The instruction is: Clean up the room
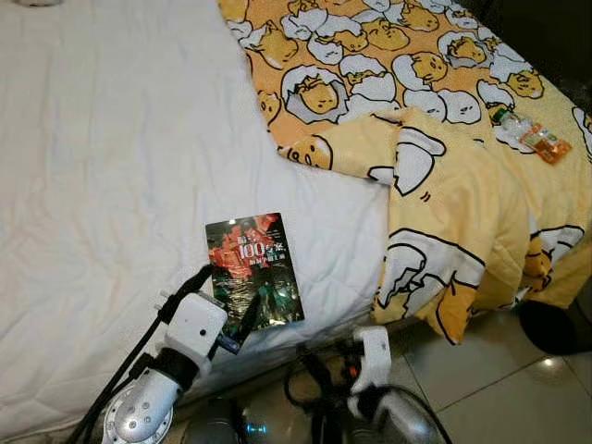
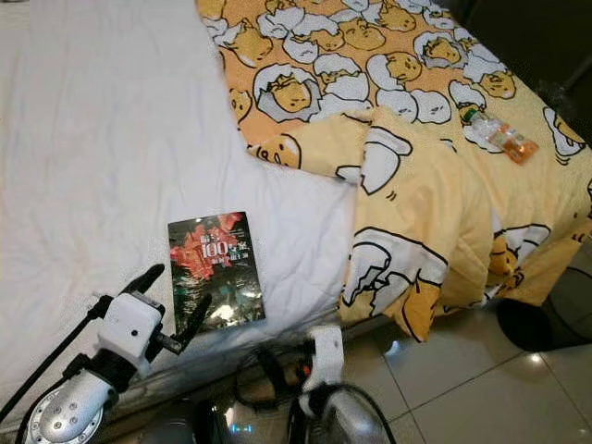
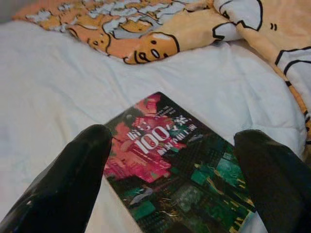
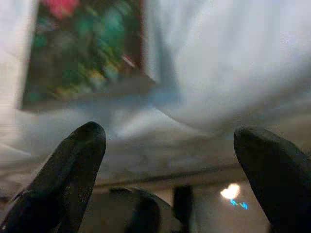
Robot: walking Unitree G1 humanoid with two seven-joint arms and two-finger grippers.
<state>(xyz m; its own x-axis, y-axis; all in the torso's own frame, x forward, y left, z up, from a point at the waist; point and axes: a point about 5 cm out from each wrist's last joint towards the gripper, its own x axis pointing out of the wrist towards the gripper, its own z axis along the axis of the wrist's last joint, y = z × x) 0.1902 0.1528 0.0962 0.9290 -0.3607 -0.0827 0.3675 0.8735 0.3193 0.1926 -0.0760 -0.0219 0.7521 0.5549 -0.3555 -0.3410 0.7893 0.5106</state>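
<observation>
Glossy dark paperback with red and green cover art (image 1: 253, 269) lying flat on white quilted mattress (image 1: 102, 166), near its front edge. Left gripper (image 2: 172, 300) spread wide just short of book's near end, touching nothing. Right gripper (image 4: 170, 165) likewise spread, low beside bed edge. Yellow cartoon-print blanket (image 1: 435, 176) rumpled alongside, clear plastic bottle (image 1: 527, 134) on it.

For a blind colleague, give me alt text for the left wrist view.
The left tool, fingers spread open, hovers over a dark book with "100" on its cover, lying on a white bedsheet. A yellow cartoon-print blanket lies beyond.
</observation>
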